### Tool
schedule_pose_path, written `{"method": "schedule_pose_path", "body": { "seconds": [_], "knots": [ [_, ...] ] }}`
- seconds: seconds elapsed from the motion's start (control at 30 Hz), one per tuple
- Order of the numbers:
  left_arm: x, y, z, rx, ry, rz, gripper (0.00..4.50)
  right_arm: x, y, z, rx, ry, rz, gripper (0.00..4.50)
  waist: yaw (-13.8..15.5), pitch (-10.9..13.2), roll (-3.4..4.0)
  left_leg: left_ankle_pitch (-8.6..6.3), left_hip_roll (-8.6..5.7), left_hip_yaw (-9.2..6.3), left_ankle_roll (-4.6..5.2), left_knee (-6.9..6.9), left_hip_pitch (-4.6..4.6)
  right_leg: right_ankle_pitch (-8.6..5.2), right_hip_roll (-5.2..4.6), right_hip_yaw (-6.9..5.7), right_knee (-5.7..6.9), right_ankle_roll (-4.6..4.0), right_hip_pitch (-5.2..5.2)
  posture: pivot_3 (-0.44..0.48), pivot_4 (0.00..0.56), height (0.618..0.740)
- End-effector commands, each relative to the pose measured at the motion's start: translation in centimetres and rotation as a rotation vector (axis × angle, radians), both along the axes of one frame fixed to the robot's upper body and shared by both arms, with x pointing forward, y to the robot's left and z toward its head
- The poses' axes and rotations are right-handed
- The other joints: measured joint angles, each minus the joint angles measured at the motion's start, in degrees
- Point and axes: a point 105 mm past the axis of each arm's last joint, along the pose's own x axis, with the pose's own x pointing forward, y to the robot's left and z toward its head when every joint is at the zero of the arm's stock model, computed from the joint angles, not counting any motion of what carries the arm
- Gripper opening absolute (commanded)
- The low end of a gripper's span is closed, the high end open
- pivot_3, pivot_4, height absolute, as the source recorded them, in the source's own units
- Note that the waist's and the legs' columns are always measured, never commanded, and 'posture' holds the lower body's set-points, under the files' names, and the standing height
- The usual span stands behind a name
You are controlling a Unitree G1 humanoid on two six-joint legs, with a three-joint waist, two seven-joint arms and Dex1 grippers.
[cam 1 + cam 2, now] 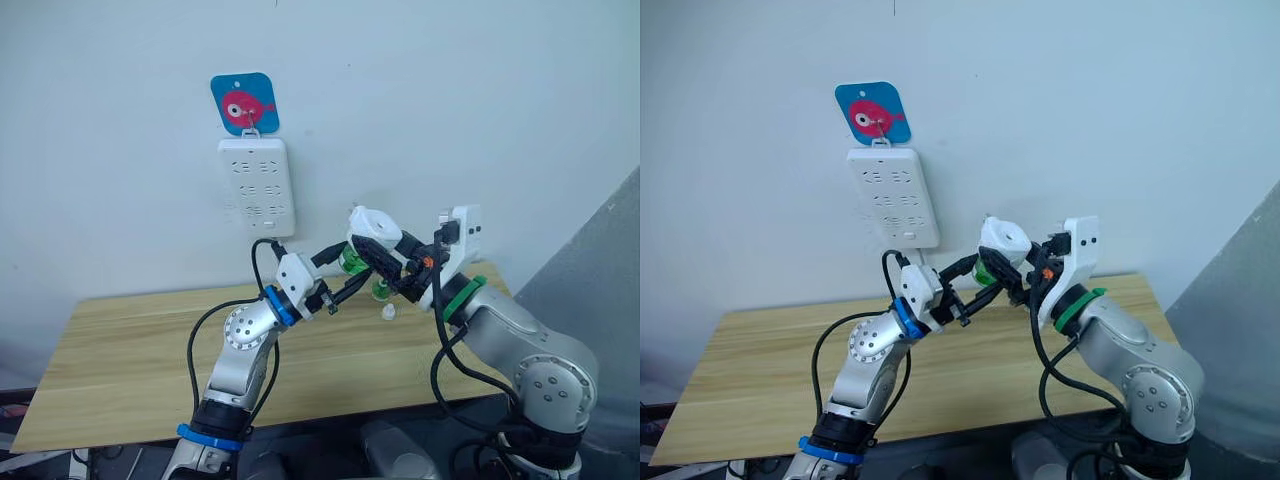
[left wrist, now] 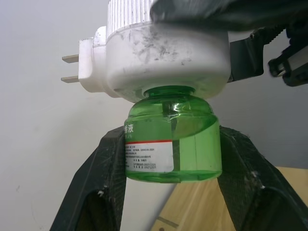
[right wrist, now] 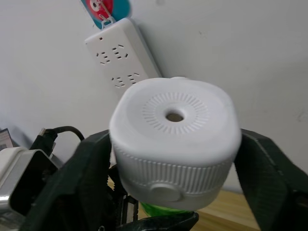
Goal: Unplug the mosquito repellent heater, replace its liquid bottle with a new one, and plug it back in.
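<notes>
Two grippers on one unit, mid-air above wooden table [image 1: 150, 340]. Right gripper [image 3: 175, 159] pinching mosquito repellent heater [image 3: 175, 139], unplugged, away from power strip [image 1: 257, 185]. Left gripper [image 2: 171, 149] clamped around green liquid bottle [image 2: 171, 139] beneath. Probably best: hold heater rigid, twist bottle squarely, no tilting. Arms raised, converging.

Even, soft indoor light; faint shadows, sharp focus.

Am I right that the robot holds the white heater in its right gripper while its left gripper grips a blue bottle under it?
Not quite: the bottle is green, not blue, as the left wrist view shows. The rest holds: the right gripper clamps the white heater, and the left gripper grips the bottle beneath it.
</notes>
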Motion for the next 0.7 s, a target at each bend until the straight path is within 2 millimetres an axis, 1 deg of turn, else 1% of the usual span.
{"method": "schedule_pose_path", "body": {
  "seconds": [0.03, 0.3, 0.37, 0.43, 0.47, 0.53, 0.6, 0.7],
  "knots": [
    [-0.6, -0.3, 1.2, -0.009, -0.063, -0.010, 2.24, -0.9, 1.3, 1.6, 0.041, -0.066, 0.075, 2.96, 0.0, 0.0, 0.01, 0.00, 0.00, -0.01, 0.00, -0.01, 0.00, 0.00, 0.00, -0.02, 0.00, 0.00, 0.00, -0.272, 0.066, 0.733],
    [-1.0, 0.0, 1.1, 0.006, -0.069, -0.023, 2.24, -0.9, 1.5, 1.7, 0.048, -0.069, 0.089, 2.96, 0.0, 0.0, 0.01, 0.00, 0.01, -0.01, 0.00, -0.02, 0.00, 0.00, 0.00, -0.01, 0.00, 0.00, -0.01, -0.269, 0.056, 0.733],
    [-0.9, 0.4, 0.7, 0.039, -0.062, -0.009, 2.98, -0.9, 1.6, 1.7, 0.053, -0.071, 0.085, 2.96, 0.0, 0.0, 0.01, 0.00, 0.01, -0.01, 0.00, -0.02, 0.00, 0.00, 0.00, -0.01, 0.00, 0.00, -0.01, -0.270, 0.054, 0.733],
    [-0.6, 1.0, 0.1, 0.069, -0.041, 0.015, 3.56, -0.8, 1.5, 1.8, 0.056, -0.074, 0.077, 2.96, 0.0, 0.0, 0.02, 0.00, 0.01, 0.00, 0.00, -0.03, 0.00, 0.00, 0.00, 0.00, 0.00, 0.00, -0.02, -0.273, 0.053, 0.733],
    [-0.6, 1.4, -0.2, 0.083, -0.023, 0.024, 3.92, -0.7, 1.4, 1.8, 0.058, -0.076, 0.070, 2.96, 0.0, 0.0, 0.03, 0.00, 0.01, 0.00, 0.00, -0.03, 0.00, 0.00, 0.00, 0.00, -0.01, 0.00, -0.03, -0.273, 0.053, 0.733],
    [-0.5, 2.6, -0.8, 0.116, 0.009, 0.045, 4.49, -0.5, 1.2, 1.9, 0.061, -0.081, 0.052, 2.96, -0.1, -0.1, 0.03, 0.00, 0.02, -0.01, 0.00, -0.05, 0.00, 0.00, 0.00, -0.02, 0.00, 0.00, -0.04, -0.276, 0.052, 0.733],
    [-0.5, 4.4, -1.4, 0.126, 0.071, 0.074, 4.50, -0.4, 1.1, 2.0, 0.058, -0.091, 0.037, 2.96, -0.1, -0.1, 0.04, 0.00, 0.03, -0.01, 0.00, -0.06, 0.00, 0.00, 0.01, -0.01, 0.00, 0.00, -0.05, -0.280, 0.055, 0.733],
    [-0.6, 7.4, -1.6, 0.137, 0.142, 0.129, 4.50, -0.4, 0.9, 2.1, 0.021, -0.122, 0.027, 2.96, -0.3, -0.1, 0.05, 0.00, 0.07, 0.01, 0.00, -0.09, -0.01, 0.00, 0.00, 0.00, 0.01, 0.00, -0.10, -0.281, 0.056, 0.733]
  ]
}}
